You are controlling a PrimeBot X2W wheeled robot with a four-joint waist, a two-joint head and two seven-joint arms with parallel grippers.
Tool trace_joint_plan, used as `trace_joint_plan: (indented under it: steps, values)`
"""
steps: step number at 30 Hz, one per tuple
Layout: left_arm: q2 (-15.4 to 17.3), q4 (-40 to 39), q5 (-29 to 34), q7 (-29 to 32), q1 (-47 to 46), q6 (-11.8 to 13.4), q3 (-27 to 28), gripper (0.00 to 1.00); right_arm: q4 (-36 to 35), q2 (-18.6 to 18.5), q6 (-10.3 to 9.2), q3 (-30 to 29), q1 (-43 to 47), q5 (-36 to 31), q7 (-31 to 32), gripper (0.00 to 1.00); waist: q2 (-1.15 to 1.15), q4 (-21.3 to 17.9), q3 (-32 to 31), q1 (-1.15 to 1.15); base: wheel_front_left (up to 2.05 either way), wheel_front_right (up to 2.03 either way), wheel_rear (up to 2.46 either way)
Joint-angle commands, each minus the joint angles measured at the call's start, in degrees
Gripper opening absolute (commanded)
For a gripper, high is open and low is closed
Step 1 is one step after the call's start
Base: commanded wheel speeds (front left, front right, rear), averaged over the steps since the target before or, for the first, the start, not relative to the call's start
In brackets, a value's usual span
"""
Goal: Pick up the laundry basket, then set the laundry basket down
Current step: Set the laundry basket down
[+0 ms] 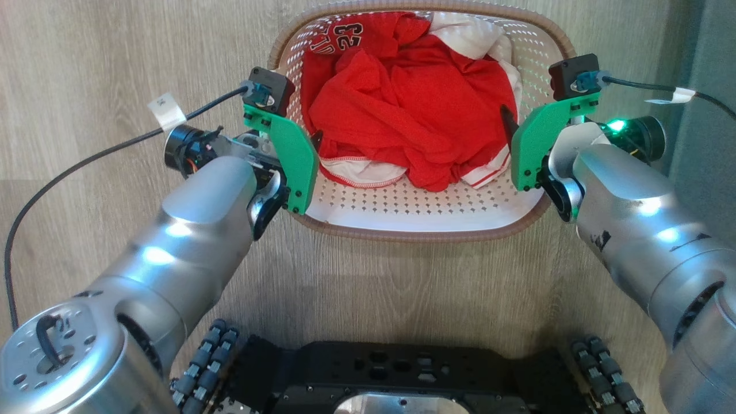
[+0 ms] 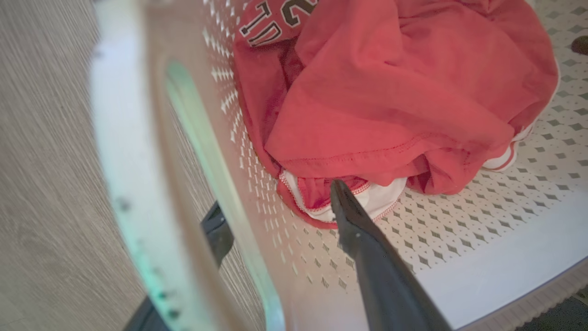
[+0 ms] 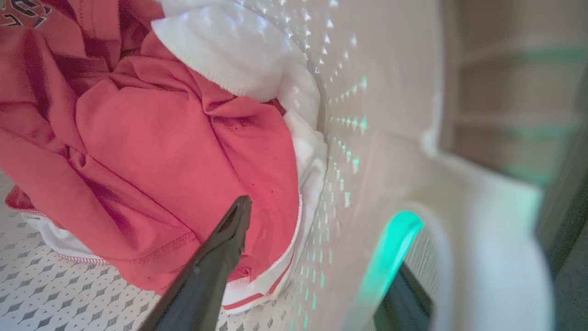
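The laundry basket [image 1: 425, 234], white and perforated with a brown woven rim, sits in front of me on the wood floor with red-and-white clothing [image 1: 402, 103] piled inside. My left gripper [image 1: 300, 144] straddles the basket's left wall at the handle. In the left wrist view one finger [image 2: 367, 257] lies inside beside the clothing [image 2: 390, 92], and the other shows outside through the handle hole. My right gripper [image 1: 520, 123] straddles the right wall the same way, with its inner finger [image 3: 216, 257] against the clothing [image 3: 161, 161]. Both grippers are open around the walls.
My black wheeled base [image 1: 402, 374] lies just below the basket. Black cables with white tags [image 1: 165, 110] trail from both wrists. A dark grey surface [image 1: 713, 52] borders the floor at the far right. Pale wood floor [image 1: 115, 57] surrounds the basket.
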Motion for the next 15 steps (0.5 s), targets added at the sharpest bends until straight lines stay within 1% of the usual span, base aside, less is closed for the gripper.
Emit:
trace_joint_plan:
  steps: [1,5,15]
  values:
    - [0.07,-0.53,-0.18,0.01,0.81,0.55,0.3,1.0,-0.43,1.51,0.65,0.48,1.76,-0.42,-0.24,1.0,0.0,0.05,-0.47,0.0,0.0,0.0,0.0]
    - [0.07,-0.66,-1.19,1.23,1.09,1.02,0.29,1.0,-0.04,1.3,0.65,0.5,1.92,-0.63,0.3,1.0,0.0,0.2,-1.31,0.0,0.0,0.0,0.0]
    - [0.07,-1.28,-1.12,1.31,1.1,1.63,0.28,1.0,0.57,0.23,0.65,0.33,2.03,-2.42,2.86,1.0,0.0,0.92,-2.38,0.0,0.0,0.0,0.0]
